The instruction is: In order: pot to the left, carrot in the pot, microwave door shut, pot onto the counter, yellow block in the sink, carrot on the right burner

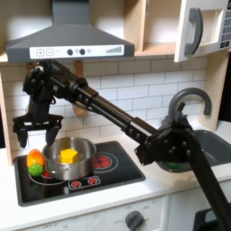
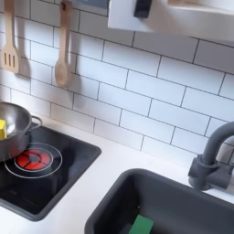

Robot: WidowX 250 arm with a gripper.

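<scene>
1. Setting: a toy kitchen with a pale cream counter [image 1: 158, 189], a white brick-tile wall and a black cooktop [image 1: 117, 176]; a grey range hood [image 1: 68, 41] hangs above.
2. Count: one pot [image 1: 77, 161], one carrot [image 1: 35, 161], one yellow block [image 1: 69, 156], two wooden utensils [image 2: 61, 46] on the wall in the second exterior view, and one red burner ring [image 2: 32, 158] at 3 o'clock of the pot there.
3. Containers: the pot stands on the cooktop and holds the yellow block; the carrot lies just outside its rim at 9 o'clock in the first exterior view. The sink [image 2: 174, 206] holds a flat green piece [image 2: 142, 225].
4. The microwave door [image 1: 200, 27] stands ajar at upper right.
5. The gripper [image 1: 38, 128] hangs above the carrot, jaws spread and grasping nothing.
</scene>
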